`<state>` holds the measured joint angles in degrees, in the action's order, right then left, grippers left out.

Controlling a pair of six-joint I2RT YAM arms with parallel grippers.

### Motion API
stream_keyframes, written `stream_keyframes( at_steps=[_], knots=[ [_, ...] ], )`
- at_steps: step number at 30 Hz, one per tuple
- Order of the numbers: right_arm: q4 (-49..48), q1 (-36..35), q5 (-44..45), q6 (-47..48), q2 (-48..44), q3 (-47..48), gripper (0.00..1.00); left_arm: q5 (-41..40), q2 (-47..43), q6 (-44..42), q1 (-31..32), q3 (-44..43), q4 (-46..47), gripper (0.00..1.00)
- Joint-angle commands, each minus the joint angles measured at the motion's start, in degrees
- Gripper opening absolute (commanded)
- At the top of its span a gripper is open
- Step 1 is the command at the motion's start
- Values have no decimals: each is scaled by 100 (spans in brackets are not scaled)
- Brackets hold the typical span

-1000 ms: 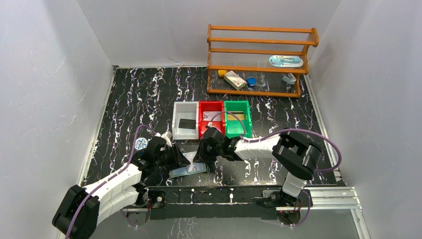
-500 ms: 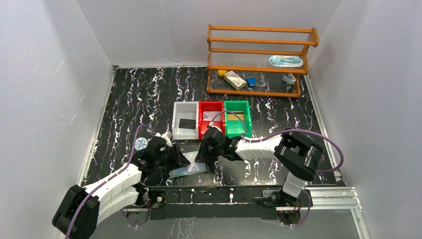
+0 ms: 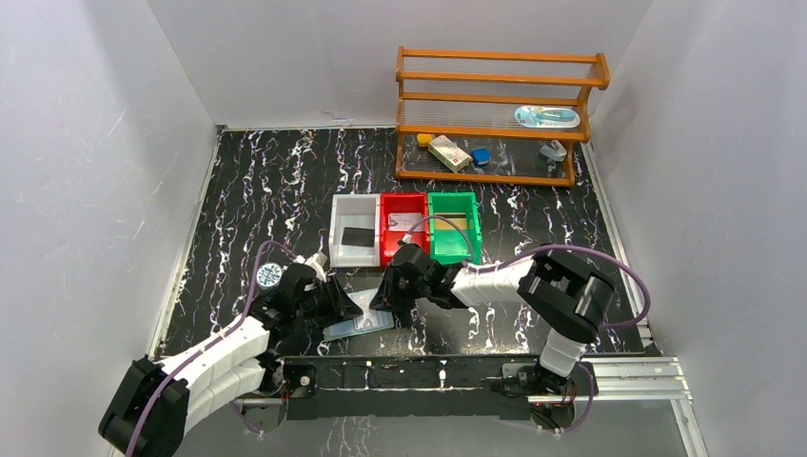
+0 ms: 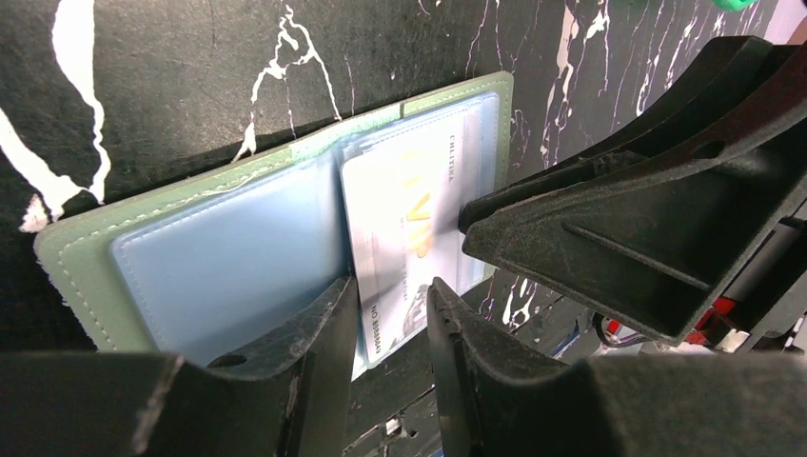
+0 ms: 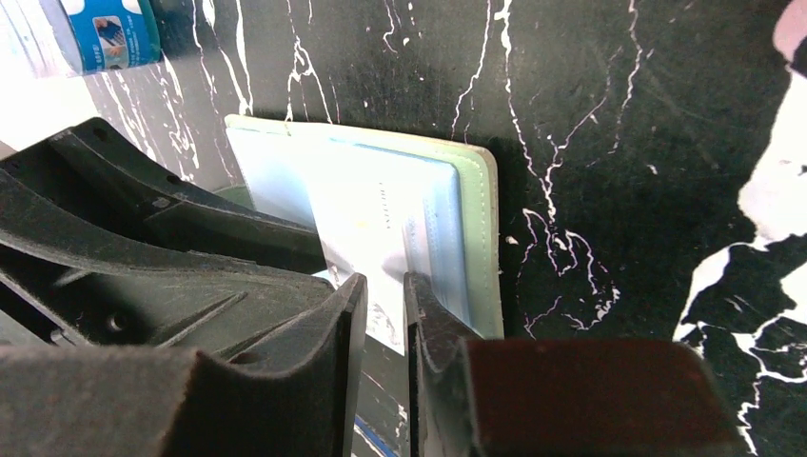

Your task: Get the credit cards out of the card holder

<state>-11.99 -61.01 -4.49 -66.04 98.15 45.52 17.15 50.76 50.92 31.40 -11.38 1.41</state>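
At the near edge of the worktop (image 3: 266, 190), between the two arms, the card holder (image 3: 360, 325) lies open with its clear bluish pockets facing up. One pale card (image 4: 409, 219) with gold lettering sits in the pocket on the half nearer the right arm. Its lower end is about level with the holder's near edge. The right gripper (image 5: 385, 281) has its jaws nearly together over the card's face and pocket, not around its lower end. The left gripper (image 4: 388, 290) straddles the holder's near rim close to the fold, jaws narrow, apparently pinning the holder. Whether it also catches the card's corner I cannot tell.

Over the last second almost nothing has moved. The holder is in the same spot, both grippers stay closed to the same width, and the left arm has only shifted a touch. That reads as both hands settled at the holder with the draw itself not yet under way, since the card is still mostly inside its pocket.

Just behind the holder, a white bin (image 3: 338, 249), a red bin (image 3: 385, 238) and a green bin (image 3: 473, 238) stand side by side. A black card (image 3: 357, 236) lies in the white one, which suggests part of the task is done. A round tin (image 3: 270, 275) sits beside the left arm's wrist, and a wooden rack (image 3: 495, 95) stands at the far side.
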Motion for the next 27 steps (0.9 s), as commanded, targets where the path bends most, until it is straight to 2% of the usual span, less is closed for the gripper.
stream_keyframes(
  at_steps=[1, 5, 8, 15, 17, 25, 27],
  knots=[
    [-227, -103, -86, -191, 449, -286, 29, -45, -36, 105, 23, 284, 43, 30],
    [-675, -103, -340, -321, 589, -469, 28, 199, 1, 283, 16, 464, 512, 21],
    [-945, -104, -483, -386, 643, -587, 26, 378, 8, 479, 10, 592, 888, 10],
    [-1026, -103, -442, -462, 538, -761, 26, 470, -15, 615, -43, 666, 1120, 5],
    [-857, -83, -302, -405, 399, -740, 26, 412, 6, 555, -46, 626, 988, 0],
    [449, -27, 455, 237, -548, -196, 32, 378, 6, 429, -50, 549, 826, 0],
    [633, -3, 616, 274, -742, -169, 36, 403, 3, 400, -46, 521, 839, 0]
  ],
)
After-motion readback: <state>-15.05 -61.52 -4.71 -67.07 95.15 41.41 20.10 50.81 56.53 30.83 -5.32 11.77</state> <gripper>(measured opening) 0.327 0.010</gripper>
